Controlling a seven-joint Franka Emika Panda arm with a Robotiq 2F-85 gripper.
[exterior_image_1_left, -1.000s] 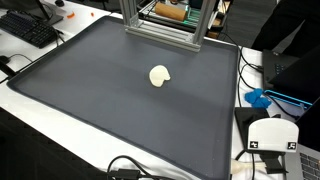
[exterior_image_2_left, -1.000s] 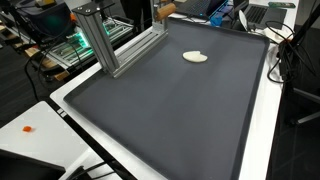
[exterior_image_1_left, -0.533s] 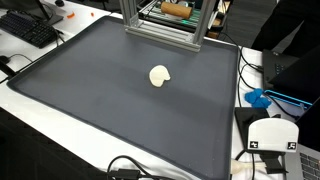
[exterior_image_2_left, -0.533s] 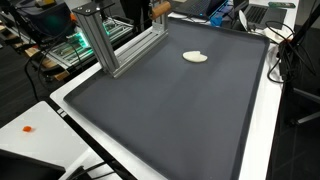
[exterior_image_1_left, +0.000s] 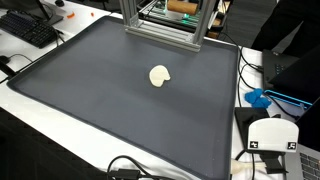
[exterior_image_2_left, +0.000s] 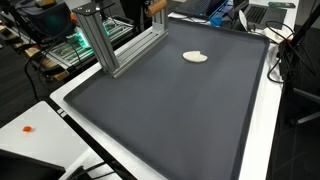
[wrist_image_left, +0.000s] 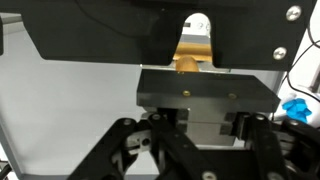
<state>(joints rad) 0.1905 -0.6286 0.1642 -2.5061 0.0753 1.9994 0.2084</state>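
Note:
In the wrist view my gripper (wrist_image_left: 203, 125) comes in from the bottom, its jaws shut on a grey block (wrist_image_left: 205, 85) with two brass screws. Beyond the block a yellow-brown piece (wrist_image_left: 195, 58) shows under a black panel (wrist_image_left: 100, 35). In both exterior views the gripper is not seen. Only a brown object (exterior_image_1_left: 180, 5) (exterior_image_2_left: 155, 5) shows behind the aluminium frame, at the top edge. A cream round piece (exterior_image_1_left: 159, 76) (exterior_image_2_left: 195, 57) lies alone on the dark mat (exterior_image_1_left: 90, 100) (exterior_image_2_left: 170, 110), far from the gripper.
An aluminium frame (exterior_image_1_left: 160, 28) (exterior_image_2_left: 110, 40) stands at the mat's far edge. A keyboard (exterior_image_1_left: 28, 28), a blue item (exterior_image_1_left: 258, 98), a white device (exterior_image_1_left: 270, 135) and cables (exterior_image_1_left: 125, 168) lie around the mat. A small orange bit (exterior_image_2_left: 27, 129) sits on the white table.
The brown object behind the frame has crept toward the top edge in both exterior views. The cream piece has not moved.

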